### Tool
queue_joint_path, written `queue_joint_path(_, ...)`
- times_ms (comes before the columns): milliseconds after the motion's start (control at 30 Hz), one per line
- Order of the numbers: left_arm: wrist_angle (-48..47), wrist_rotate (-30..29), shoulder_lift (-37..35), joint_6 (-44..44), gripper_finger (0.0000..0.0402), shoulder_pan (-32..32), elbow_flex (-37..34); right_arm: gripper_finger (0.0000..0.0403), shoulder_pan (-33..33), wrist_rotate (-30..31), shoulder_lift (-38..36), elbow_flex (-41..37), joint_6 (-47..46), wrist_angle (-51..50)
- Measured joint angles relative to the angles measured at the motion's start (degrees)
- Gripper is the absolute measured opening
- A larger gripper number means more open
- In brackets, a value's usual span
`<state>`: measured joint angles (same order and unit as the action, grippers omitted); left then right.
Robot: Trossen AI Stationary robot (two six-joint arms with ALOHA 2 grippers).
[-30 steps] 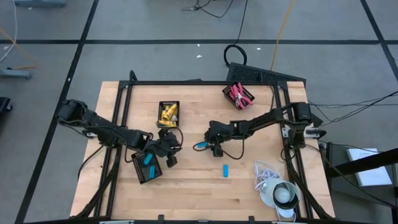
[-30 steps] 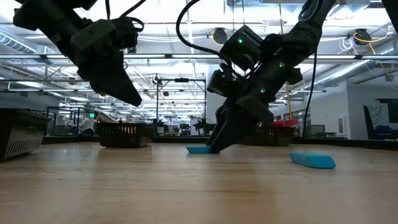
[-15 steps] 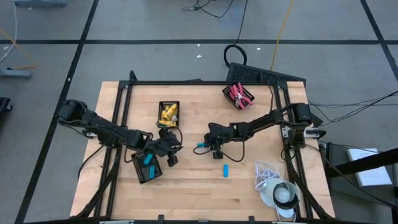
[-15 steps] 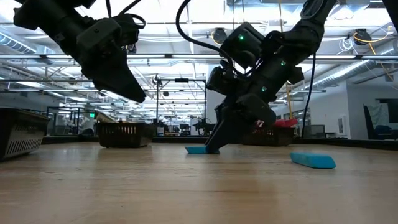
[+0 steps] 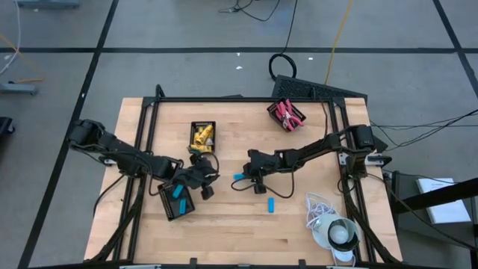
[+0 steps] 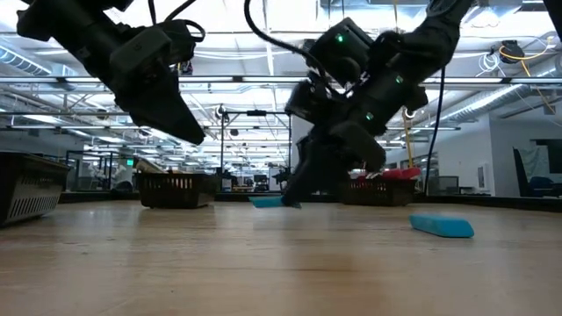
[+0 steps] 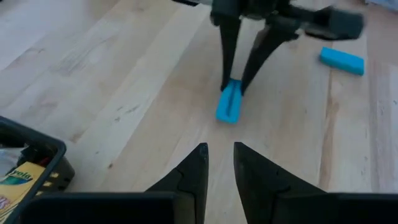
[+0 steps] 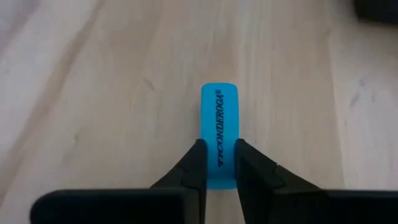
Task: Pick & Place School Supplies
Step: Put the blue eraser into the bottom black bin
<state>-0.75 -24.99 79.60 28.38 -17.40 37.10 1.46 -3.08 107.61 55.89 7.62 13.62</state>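
A blue eraser (image 8: pixel 218 137) is pinched at one end in the right claw (image 8: pixel 217 163) mid-surface, its long axis running straight out from the fingers, while the nearer left claw (image 7: pixel 219 163) waits narrowly parted.

The eraser (image 8: pixel 218 134) is bright light blue with dark lettering, as is a second eraser (image 5: pixel 270 204). Pale wood-grain table (image 5: pixel 231 224); black fingers (image 8: pixel 194 165); yellow pieces (image 5: pixel 202 135) and pink-red scissors (image 5: pixel 285 113) fill black trays.
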Motion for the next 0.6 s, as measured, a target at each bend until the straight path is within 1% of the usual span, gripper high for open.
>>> queue_joint_path(233,-4.5,-2.31,-0.47,2.35,0.0076,-3.02,0.0,0.0044,1.36,0.27,-0.15,5.28,2.33,-2.04)
queue_joint_path(433,-12.78,-7.83,-3.81,7.77,0.0076,-8.73,0.0,0.0044,2.05,0.29,-0.24,10.45,4.59,-3.77)
queue_joint_path(600,-16.42,-12.36,-6.65,11.48,0.0076,-14.21,0.0,0.0044,2.36,0.14,-0.24,13.97,5.52,-3.77)
